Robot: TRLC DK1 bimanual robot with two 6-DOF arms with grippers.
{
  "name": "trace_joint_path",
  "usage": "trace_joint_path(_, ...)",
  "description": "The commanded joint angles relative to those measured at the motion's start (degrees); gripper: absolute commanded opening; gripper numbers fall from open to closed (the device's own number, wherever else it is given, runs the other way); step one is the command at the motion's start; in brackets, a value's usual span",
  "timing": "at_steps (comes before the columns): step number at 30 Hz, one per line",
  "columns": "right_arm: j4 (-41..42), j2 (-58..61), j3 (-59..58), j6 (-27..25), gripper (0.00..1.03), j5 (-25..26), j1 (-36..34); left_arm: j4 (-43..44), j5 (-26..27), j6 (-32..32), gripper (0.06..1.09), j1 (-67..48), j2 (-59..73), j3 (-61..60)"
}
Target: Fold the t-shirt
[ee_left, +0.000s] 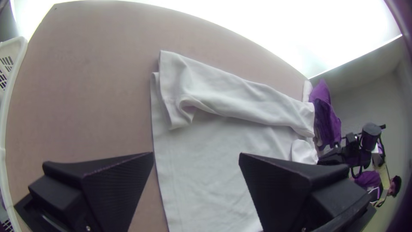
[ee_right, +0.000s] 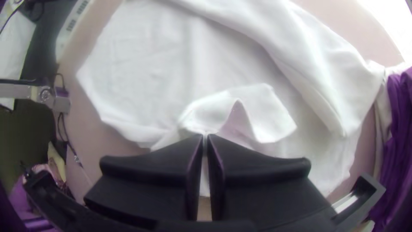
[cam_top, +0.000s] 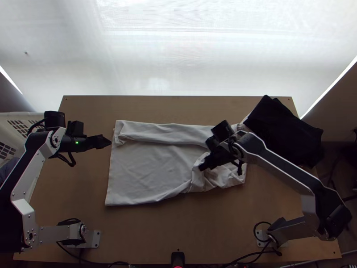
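The white t-shirt (cam_top: 151,165) lies mid-table (cam_top: 151,232), far side folded inward, near side bunched where the right hand (ee_right: 205,136), angled down, pinches it shut; tugging that small grip could drag the far fold loose. The left hand (ee_left: 196,155), wide open and empty, points toward the t-shirt's left end

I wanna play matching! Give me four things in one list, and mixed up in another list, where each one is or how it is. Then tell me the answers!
Things:
1. Left black claw
2. Right black claw
3. Pile of dark cloth
4. White plastic basket

Places and states:
A. At the far right corner of the light wooden table
B. Open, holding nothing
C. Beside the table, on the left
D. Shut on the white t-shirt

Pairs: 1-B, 2-D, 3-A, 4-C
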Motion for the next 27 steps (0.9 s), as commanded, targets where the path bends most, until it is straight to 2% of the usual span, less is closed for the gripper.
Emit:
trace_joint_path(1,0.91,-2.76,1.98,-3.76,0.03,-3.47,11.06,0.22,0.06,0.19,1.02,-0.11,0.57,0.19)
trace_joint_path(6,7.59,-1.62,2.24,-7.72,0.03,-3.38,14.31,0.22,0.06,0.01,1.02,-0.47,0.75,0.01)
trace_joint_path(9,12.69,1.45,3.65,-8.07,0.03,-3.29,14.57,0.22,0.06,-0.34,1.02,-0.64,0.75,-0.34)
trace_joint_path(15,13.65,12.44,9.27,-7.63,0.03,-2.85,12.73,0.22,0.06,-0.52,1.02,-0.82,0.31,-0.08)
trace_joint_path(18,11.72,14.73,10.06,-7.54,0.3,-2.24,12.11,0.13,-0.03,-0.34,1.02,-0.38,0.04,0.19)
trace_joint_path(20,7.85,13.58,10.06,-6.92,0.52,-1.53,10.53,-0.04,0.06,-0.08,1.02,0.33,-0.04,0.54)
trace_joint_path(21,5.48,12.0,9.45,-6.57,0.58,-1.53,9.12,-0.13,-0.03,0.01,1.02,0.68,-0.04,0.63)
trace_joint_path(23,3.37,8.31,6.72,-5.69,0.66,-0.66,5.08,-0.13,0.06,0.63,1.02,1.47,-0.04,0.63)
trace_joint_path(27,-0.85,2.86,-0.84,-6.13,0.66,-0.66,-7.05,-0.13,0.15,0.98,1.02,2.35,0.31,0.1)
